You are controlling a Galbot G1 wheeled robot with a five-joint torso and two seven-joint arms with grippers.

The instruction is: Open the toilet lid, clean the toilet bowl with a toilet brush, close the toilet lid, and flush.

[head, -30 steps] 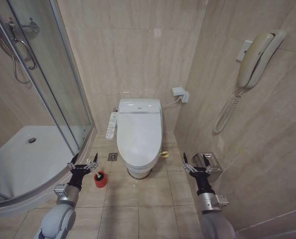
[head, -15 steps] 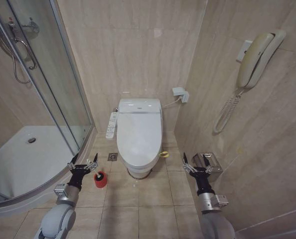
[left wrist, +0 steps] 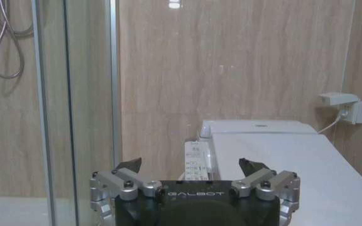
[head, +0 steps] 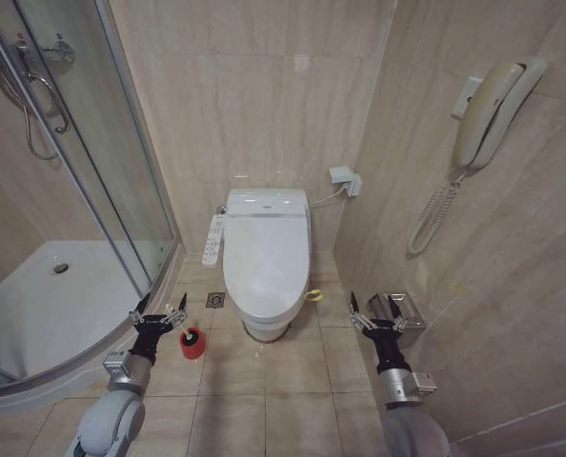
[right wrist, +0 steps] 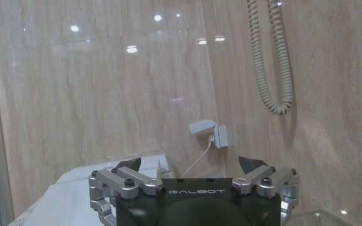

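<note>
light: bright, even | glare: ceiling-lamp spots on glossy wall tiles [right wrist: 74, 29] | shadows: soft | focus: sharp

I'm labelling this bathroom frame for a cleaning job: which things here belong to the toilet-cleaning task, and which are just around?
Belongs to the job:
toilet lid, shut
toilet brush in its red holder
left gripper and right gripper, both open, empty

Just around:
wall phone
shower tray
floor drain
remote panel
</note>
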